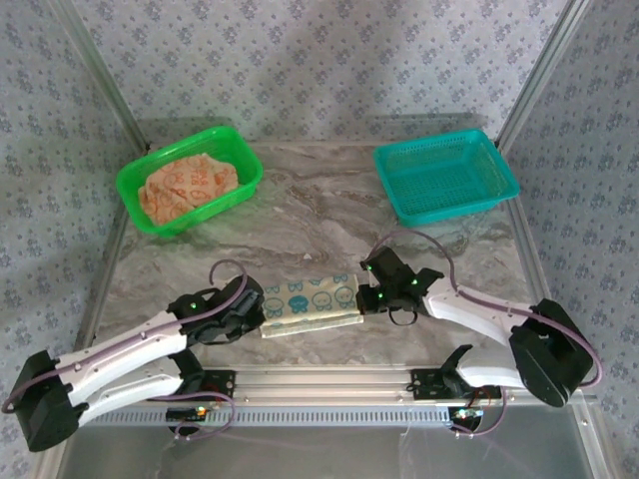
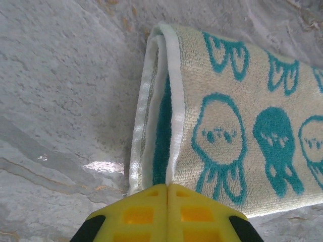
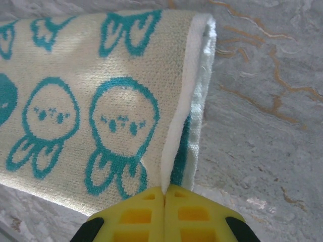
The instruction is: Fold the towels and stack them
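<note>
I see the cream towel with teal figures (image 1: 310,301) folded, low in the centre of the top view. The left gripper (image 1: 262,313) is pinched closed on its left hem and the right gripper (image 1: 361,299) on its right hem. An orange towel (image 1: 190,185) lies in the green basket (image 1: 180,150), upper left.

From the top view, the fingertips of the left gripper (image 1: 263,317) and right gripper (image 1: 361,298) were tucked under their own wrists, so I couldn't see where they met the cream towel (image 1: 310,297). On the left wrist cam the towel ran off the right edge, and on the right one off the left. The yellow fingers (image 2: 141,214) got chopped by the bottom edge. The bunched cloths (image 1: 190,185) in the green basket (image 1: 131,196) were too crumpled to count.
</note>
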Tool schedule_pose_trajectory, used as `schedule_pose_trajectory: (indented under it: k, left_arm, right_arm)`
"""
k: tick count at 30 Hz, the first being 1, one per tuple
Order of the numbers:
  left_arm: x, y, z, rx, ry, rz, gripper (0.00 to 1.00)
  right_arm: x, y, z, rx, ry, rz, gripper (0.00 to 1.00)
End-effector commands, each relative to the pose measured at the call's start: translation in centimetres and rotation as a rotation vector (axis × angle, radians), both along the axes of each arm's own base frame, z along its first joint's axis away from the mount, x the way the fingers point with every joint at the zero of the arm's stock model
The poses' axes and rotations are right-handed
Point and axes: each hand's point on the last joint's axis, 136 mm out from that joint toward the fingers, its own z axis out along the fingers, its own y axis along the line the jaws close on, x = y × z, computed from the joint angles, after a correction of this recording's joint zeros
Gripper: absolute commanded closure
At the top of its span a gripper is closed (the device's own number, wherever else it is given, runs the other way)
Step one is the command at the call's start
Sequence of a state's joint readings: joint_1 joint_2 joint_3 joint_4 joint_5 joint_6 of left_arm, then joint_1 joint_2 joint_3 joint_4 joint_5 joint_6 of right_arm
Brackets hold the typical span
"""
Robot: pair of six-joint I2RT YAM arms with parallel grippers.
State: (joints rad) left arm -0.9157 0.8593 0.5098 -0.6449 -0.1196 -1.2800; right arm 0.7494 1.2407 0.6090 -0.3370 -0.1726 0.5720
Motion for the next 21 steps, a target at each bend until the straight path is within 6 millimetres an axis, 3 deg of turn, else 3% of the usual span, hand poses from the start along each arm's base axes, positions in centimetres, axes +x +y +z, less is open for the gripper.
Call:
schedule_pose_trajectory:
  k: [1, 5, 18, 21]
  left_arm:
    - [-0.4, 1.3, 0.2, 0.057, 0.009, -0.012, 1.0]
    - [-0.9, 1.5, -0.4, 0.063, 0.03, -0.018, 1.0]
    - [-2.2, 1.3, -3.4, 0.047, 0.103, -0.035, 1.0]
    - [-2.3, 1.8, -3.6, 0.081, 0.108, -0.041, 0.86]
  right_arm:
    - [-0.5, 0.0, 1.1, 0.001, 0.0, -0.002, 1.0]
    - [-1.5, 0.2, 1.0, 0.006, 0.012, 0.007, 1.0]
    - [-2.9, -0.2, -2.8, -0.032, 0.088, 0.002, 0.98]
    - [-2.9, -0.2, -2.7, -0.033, 0.084, 0.005, 0.91]
